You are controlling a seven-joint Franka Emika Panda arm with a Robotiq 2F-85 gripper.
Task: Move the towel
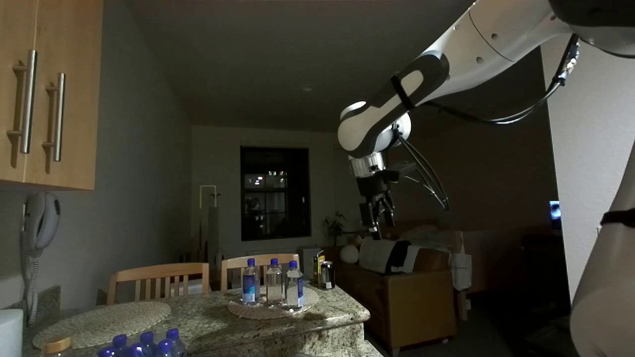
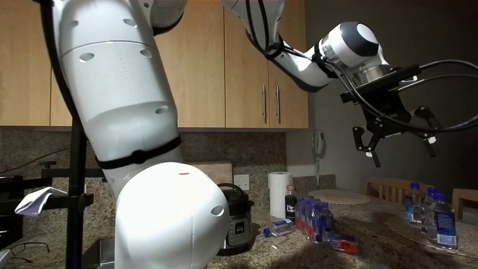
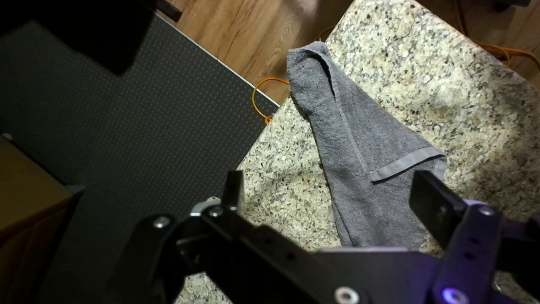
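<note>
A grey towel (image 3: 367, 126) lies folded over on a speckled granite counter (image 3: 455, 88) in the wrist view. Its far corner reaches the counter's edge, and its near end is partly hidden behind my gripper. My gripper (image 3: 330, 181) is open and empty, with its fingers spread above the towel and the stone; the right finger overlaps the towel's side in the picture. The open gripper is held up in the air in both exterior views (image 1: 382, 230) (image 2: 404, 158). The towel does not show in either exterior view.
Several water bottles (image 1: 274, 283) stand on a round woven mat (image 1: 238, 311) on the upper counter, with a dark can (image 1: 327, 275) beside them. More bottles (image 2: 315, 220), a paper towel roll (image 2: 280, 194) and a cooker (image 2: 238, 224) stand by the wall. A brown sofa (image 1: 419, 302) is beyond the counter.
</note>
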